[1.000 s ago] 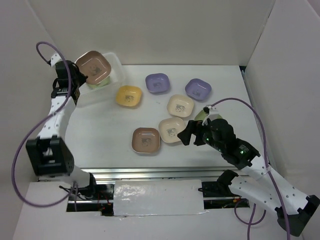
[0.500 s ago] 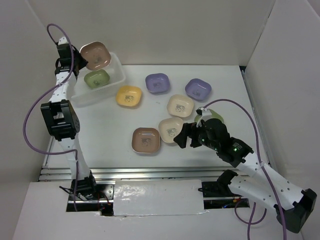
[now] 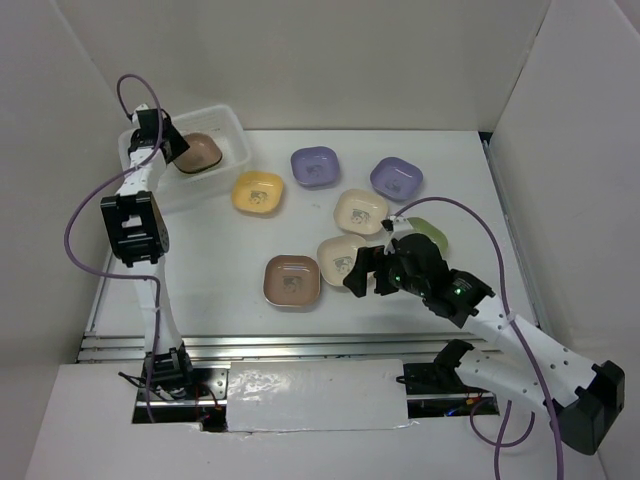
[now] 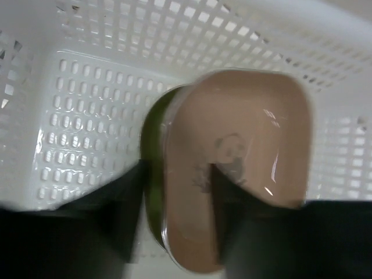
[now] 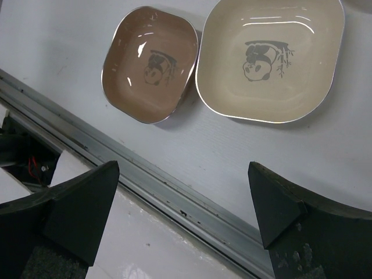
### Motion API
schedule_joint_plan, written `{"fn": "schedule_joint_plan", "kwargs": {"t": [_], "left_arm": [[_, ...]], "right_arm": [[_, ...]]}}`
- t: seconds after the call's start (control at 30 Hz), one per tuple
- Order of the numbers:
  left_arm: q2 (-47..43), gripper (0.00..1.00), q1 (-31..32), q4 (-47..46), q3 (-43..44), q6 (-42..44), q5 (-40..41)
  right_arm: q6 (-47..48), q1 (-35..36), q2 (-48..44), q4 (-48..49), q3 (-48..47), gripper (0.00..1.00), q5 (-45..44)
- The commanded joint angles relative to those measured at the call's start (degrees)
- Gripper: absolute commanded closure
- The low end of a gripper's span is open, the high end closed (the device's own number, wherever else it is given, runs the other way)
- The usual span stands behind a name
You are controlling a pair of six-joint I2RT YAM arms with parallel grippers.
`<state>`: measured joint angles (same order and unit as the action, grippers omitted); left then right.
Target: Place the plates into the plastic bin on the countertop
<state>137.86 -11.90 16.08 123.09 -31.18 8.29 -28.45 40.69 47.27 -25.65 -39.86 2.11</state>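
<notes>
left fingers [image 4: 131, 224] stand a little apart astride the rim of the brown plate [image 4: 244, 163], which lies on a green plate [image 4: 151, 168] inside the plastic bin [image 4: 87, 116]; half a second ago it hung above the bin. right fingers [image 5: 87, 203] are spread wide and empty over the counter [image 5: 52, 46], now nearer the cream plate [image 5: 270, 58].
</notes>
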Motion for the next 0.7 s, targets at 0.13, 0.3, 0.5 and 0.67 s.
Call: {"fn": "schedule_joint_plan", "kwargs": {"t": [0.13,0.3,0.5,0.67], "left_arm": [[-12.31,0.01,1.35,-4.81,-1.69,-2.04,1.19],[-30.32,0.01,3.63,-4.74,-11.43,-6.34,1.2],[-46.51,0.01,13.37,-0.7,-34.52,-4.08,0.85],[-53.38,0.01,24.87,1.41,-53.25,-0.64,-1.45]], "right_arm": [[1.11,1.24,2.92,3.15,-3.91,0.0,-0.7],[0.76,2.11,2.66,3.32,-5.49,0.0,-3.24],[-0.47,1.94,0.82,2.89,-6.02,0.0,-6.94],[-1.87,1.41,-3.21,-0.71,-6.29,0.0,-8.43]]}}
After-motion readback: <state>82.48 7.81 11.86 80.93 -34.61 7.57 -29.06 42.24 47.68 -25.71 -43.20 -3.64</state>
